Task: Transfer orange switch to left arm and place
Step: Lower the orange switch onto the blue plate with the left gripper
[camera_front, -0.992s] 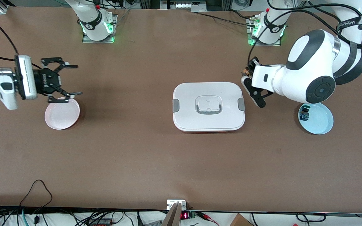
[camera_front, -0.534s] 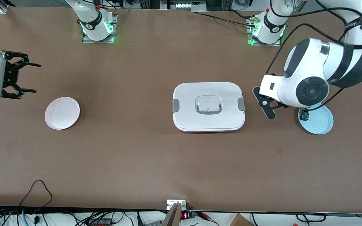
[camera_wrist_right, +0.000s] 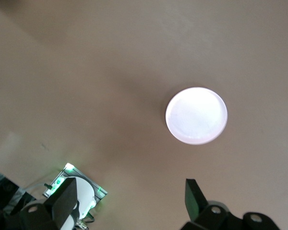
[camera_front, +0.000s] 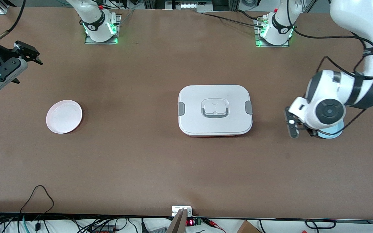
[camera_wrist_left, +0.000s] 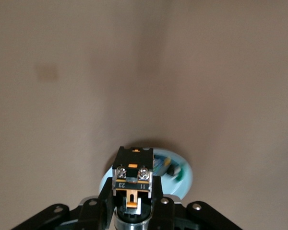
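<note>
Since a second ago the left gripper point(camera_wrist_left: 129, 211) has swung from beside the box point(camera_front: 215, 110) to above the blue plate point(camera_wrist_left: 185, 179), clamped on the orange switch point(camera_wrist_left: 132, 178). Right gripper point(camera_wrist_right: 129, 201) has withdrawn past the pink plate point(camera_front: 64, 116), jaws wide. Light, rigid and small, the switch probably wants a grip across its black body.

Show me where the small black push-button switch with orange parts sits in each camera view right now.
Front view: not visible; the left arm's wrist hides it, over the light blue round plate.
Left wrist view: the small black push-button switch with orange parts is held in the left tool, over that plate.
Right wrist view: not in it.
Shared landmark: the light blue plate, in the front and left wrist views.
</note>
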You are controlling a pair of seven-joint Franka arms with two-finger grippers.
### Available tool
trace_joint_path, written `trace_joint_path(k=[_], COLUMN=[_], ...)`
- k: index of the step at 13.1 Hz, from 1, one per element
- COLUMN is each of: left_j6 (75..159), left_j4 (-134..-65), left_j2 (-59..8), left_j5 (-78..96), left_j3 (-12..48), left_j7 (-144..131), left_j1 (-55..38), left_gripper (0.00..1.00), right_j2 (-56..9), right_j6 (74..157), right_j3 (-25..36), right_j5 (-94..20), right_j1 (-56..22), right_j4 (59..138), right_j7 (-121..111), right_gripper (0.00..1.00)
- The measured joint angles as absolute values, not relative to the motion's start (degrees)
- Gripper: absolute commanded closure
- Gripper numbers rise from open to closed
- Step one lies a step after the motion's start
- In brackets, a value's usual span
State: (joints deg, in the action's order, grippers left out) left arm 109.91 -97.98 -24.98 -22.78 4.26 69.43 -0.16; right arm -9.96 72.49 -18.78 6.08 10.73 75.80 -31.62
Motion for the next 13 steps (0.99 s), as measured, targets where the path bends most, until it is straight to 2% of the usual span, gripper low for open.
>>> trace_joint_path(k=[2, 5, 8, 13], left_j6=[115.27, 121.16, 129.43, 130.54], left_j4=[-99.17, -100.48, -105.31, -108.03], left_j2=[-25.70, -28.15, -29.82, -29.68], left_j5=[-25.20, -25.99, -26.01, -26.01], left_j3=[4.23, 4.17, 4.13, 4.27], left_j7=[75.00, 81.52, 83.86, 84.09], left_j1=[3.31, 7.92, 13.34, 14.49], left_gripper=[0.88, 0.90, 0.90, 0.90], right_j2=[-10.29, -11.78, -12.54, -8.71], right_j6=[72.53, 76.19, 79.76, 87.20], right_j3=[-18.75, -17.86, -17.48, -17.69], right_j5=[7.53, 3.18, 2.89, 2.90], right_j1=[8.79, 9.52, 10.07, 9.88], right_j4=[76.06, 76.59, 78.96, 88.18], right_j7=[-24.04, -9.57, -6.65, -5.04], right_gripper=[0.00, 0.00, 0.00, 0.00])
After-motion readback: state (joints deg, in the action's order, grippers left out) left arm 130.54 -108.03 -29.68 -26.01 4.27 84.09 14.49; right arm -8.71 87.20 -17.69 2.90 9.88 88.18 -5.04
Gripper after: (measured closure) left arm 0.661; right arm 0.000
